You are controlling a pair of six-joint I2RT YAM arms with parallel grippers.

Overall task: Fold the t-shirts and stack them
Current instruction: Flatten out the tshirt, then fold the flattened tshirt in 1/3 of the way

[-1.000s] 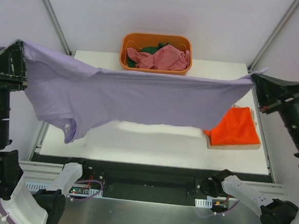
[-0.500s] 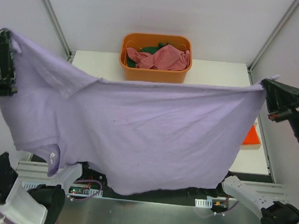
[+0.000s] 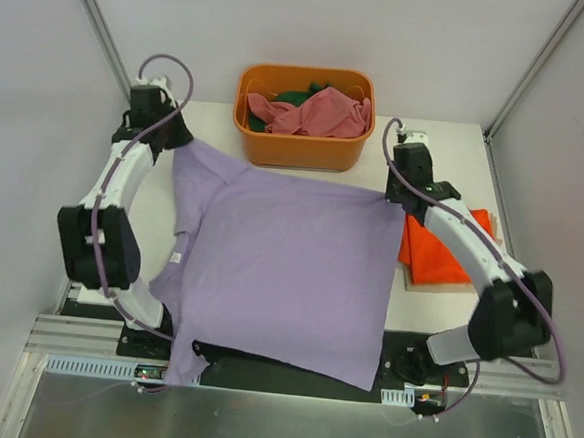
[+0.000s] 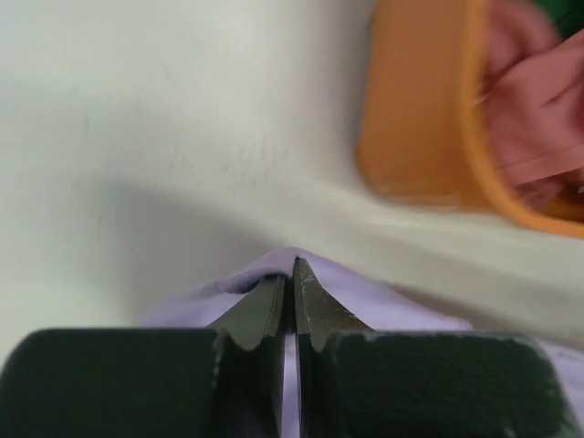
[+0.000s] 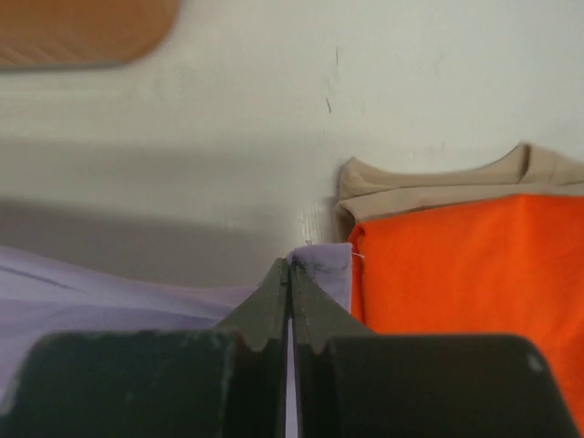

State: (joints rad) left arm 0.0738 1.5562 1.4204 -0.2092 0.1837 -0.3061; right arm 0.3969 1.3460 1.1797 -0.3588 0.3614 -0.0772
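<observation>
The lavender-purple t-shirt (image 3: 279, 263) is held spread out over the white table (image 3: 447, 150), its near hem hanging over the front edge. My left gripper (image 3: 176, 143) is shut on its far left corner (image 4: 274, 269). My right gripper (image 3: 394, 194) is shut on its far right corner (image 5: 328, 265). A folded orange-red t-shirt (image 3: 438, 251) lies at the right on a beige one (image 5: 438, 187). A dusty pink shirt (image 3: 314, 112) and a dark green shirt (image 3: 292, 97) sit in the orange tub (image 3: 302, 148).
The orange plastic tub stands at the table's back centre, just beyond the purple shirt's far edge. The folded stack lies right beside my right gripper. Metal frame posts (image 3: 100, 25) rise at the back corners.
Both arms swung down and forward from holding the purple shirt stretched in the air. The shirt is now being lowered to the table, still gripped at both far corners.
</observation>
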